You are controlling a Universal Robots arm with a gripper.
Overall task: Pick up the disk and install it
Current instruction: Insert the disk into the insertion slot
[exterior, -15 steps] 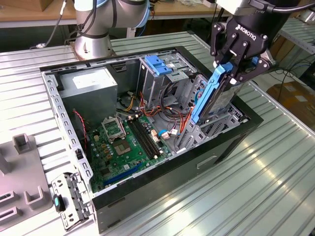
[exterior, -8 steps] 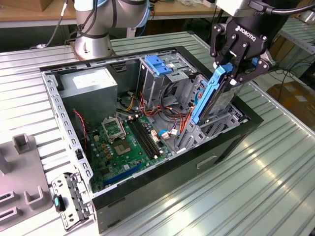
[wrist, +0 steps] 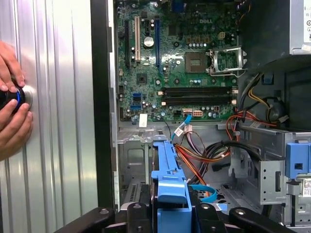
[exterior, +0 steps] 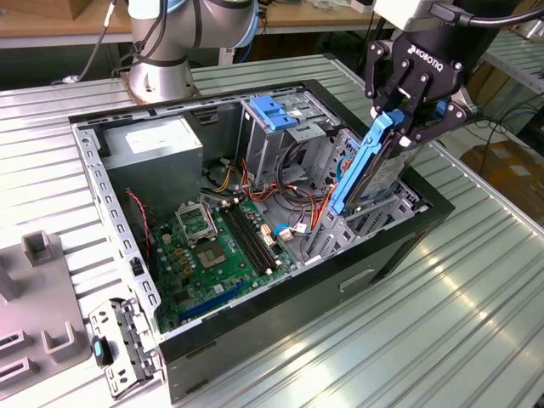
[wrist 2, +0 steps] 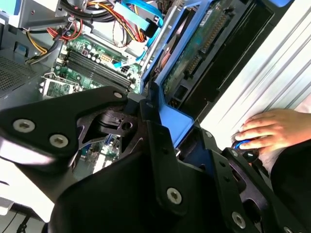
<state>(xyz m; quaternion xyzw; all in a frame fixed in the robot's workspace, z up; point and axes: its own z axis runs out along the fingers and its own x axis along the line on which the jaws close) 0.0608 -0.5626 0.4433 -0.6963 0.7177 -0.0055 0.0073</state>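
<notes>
Black gripper (exterior: pixel 407 127) fingers clamped on blue-railed dark metal disk (exterior: pixel 360 170), tilted over open black computer case (exterior: pixel 399 255), upper right of exterior view.

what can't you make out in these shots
- Lower end of the dark flat disk with blue side rails, in the black gripper: hidden by the grey metal drive bay, exterior view.
- Disk's label face: turned away, second wrist view.
- Small blue-lit round knob: covered by a person's hand and cut by the edge, first wrist view.

White brand lettering on tool (exterior: pixel 413 119)
</notes>
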